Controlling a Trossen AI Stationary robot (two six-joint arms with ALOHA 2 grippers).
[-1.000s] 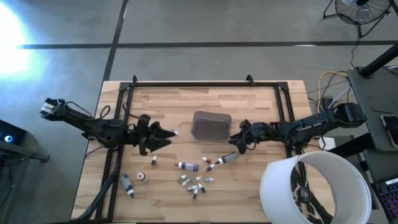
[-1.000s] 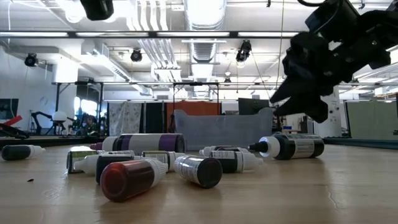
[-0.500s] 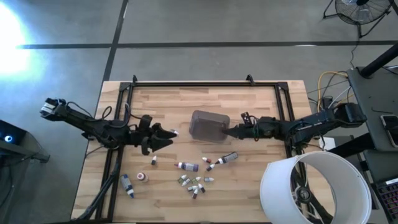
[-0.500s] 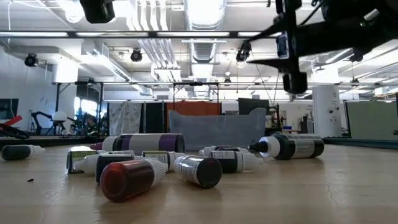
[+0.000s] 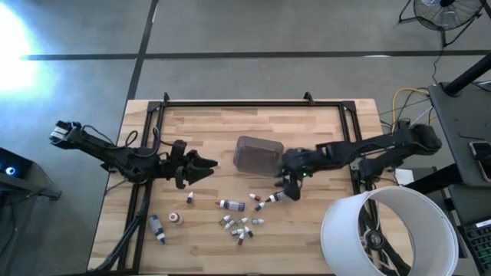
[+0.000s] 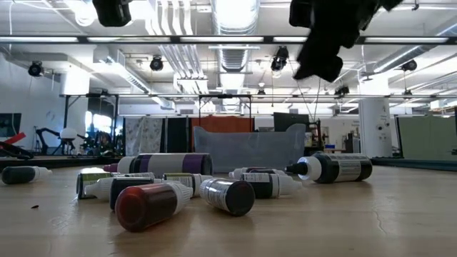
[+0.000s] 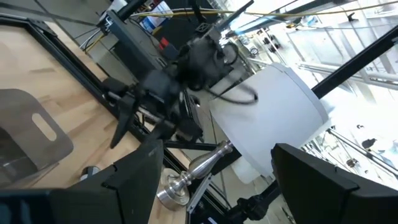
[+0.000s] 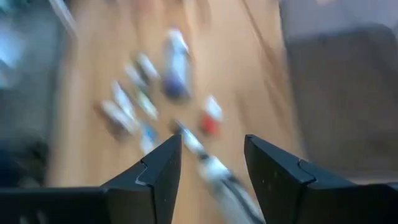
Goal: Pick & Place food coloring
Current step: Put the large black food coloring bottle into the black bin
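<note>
Overhead camera looks straight down; low one sits level — both share the tub.

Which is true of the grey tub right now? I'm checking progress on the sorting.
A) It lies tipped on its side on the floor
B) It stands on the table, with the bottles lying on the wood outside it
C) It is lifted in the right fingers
B: in the high view the grey tub stands on the table, and the bottles lie scattered on the wood nearer the camera side.
</note>
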